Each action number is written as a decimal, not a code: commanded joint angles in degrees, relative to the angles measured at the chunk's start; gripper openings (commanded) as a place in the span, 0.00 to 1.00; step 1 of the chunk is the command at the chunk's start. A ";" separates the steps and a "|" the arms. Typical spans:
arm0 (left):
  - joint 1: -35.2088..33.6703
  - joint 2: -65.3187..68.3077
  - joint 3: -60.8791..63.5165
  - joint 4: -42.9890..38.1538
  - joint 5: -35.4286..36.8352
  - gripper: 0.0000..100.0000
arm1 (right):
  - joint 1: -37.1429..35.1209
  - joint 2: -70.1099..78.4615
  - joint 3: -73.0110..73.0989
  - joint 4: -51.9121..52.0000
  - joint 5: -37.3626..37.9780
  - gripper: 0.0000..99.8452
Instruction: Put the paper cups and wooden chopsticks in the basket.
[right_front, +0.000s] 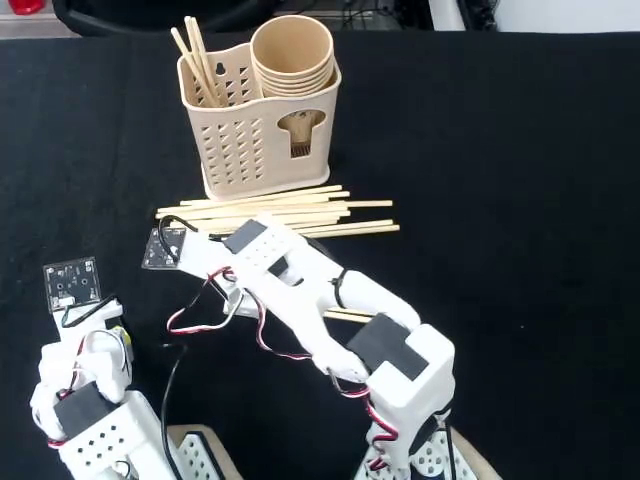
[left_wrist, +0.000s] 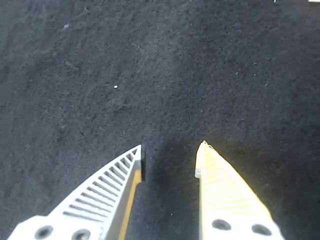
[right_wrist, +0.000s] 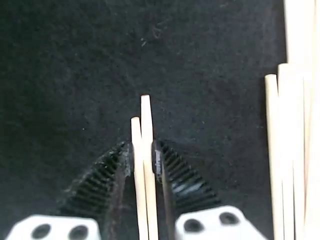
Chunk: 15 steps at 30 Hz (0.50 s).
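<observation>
Right gripper (right_wrist: 141, 146) pinches two chopsticks (right_wrist: 146, 107) tight, seemingly for the basket (right_front: 240, 150); left gripper (left_wrist: 170, 150) rests spread, empty.

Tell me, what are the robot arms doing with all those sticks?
The right claw is shut on two chopsticks, beside the loose pile. That pile lies in front of the basket, which already holds the stacked cups and a few sticks. The left claw is open over bare table, holding nothing.
</observation>
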<state>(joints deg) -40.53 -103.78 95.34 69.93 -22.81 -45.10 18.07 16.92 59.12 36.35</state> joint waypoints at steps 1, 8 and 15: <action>-0.48 -0.18 -2.77 -0.79 -0.09 0.18 | -1.05 -3.38 0.57 0.18 0.53 0.01; -0.48 -0.18 -2.77 -0.79 -0.09 0.18 | -0.70 -16.04 9.80 -4.48 0.53 0.01; -0.48 -0.18 -2.77 -0.70 -0.09 0.18 | -0.70 -20.35 16.48 -12.40 0.53 0.01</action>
<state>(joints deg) -40.53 -103.78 95.34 69.93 -22.81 -45.36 0.22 33.19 48.75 36.35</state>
